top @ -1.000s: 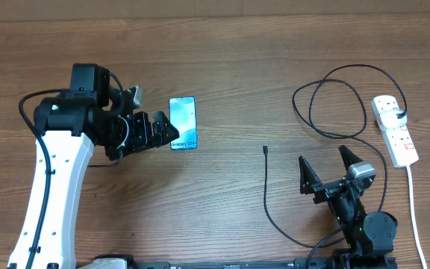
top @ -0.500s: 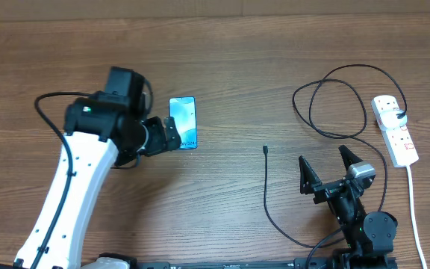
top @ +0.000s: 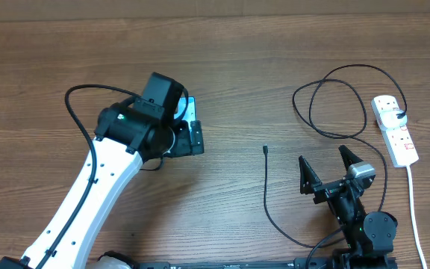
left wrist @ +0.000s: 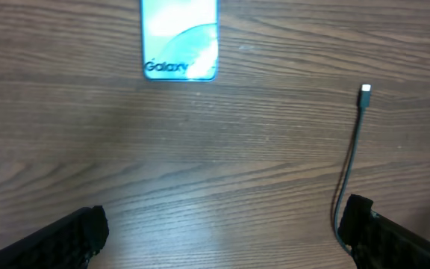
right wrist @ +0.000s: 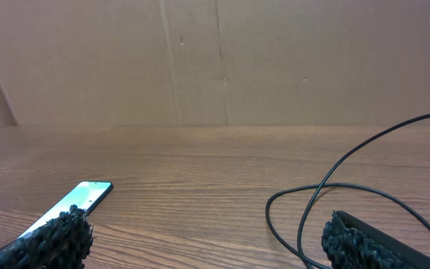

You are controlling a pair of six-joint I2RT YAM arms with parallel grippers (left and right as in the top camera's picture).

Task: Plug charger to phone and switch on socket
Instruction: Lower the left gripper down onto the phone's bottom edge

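Left claw swung rightward over phone; wide open, empty, likely heading for charger tip. Right claw parked, spread open, empty. Phone not plugged yet.

table matt wood grain; phone glossy screen; charger black matt cable; socket white plastic.

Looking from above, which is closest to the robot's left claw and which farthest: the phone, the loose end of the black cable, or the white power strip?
Overhead view, from the left gripper:
1. The phone, partly hidden beneath it.
2. The charger's connector tip, on the table to its right.
3. The socket, at the far right side.
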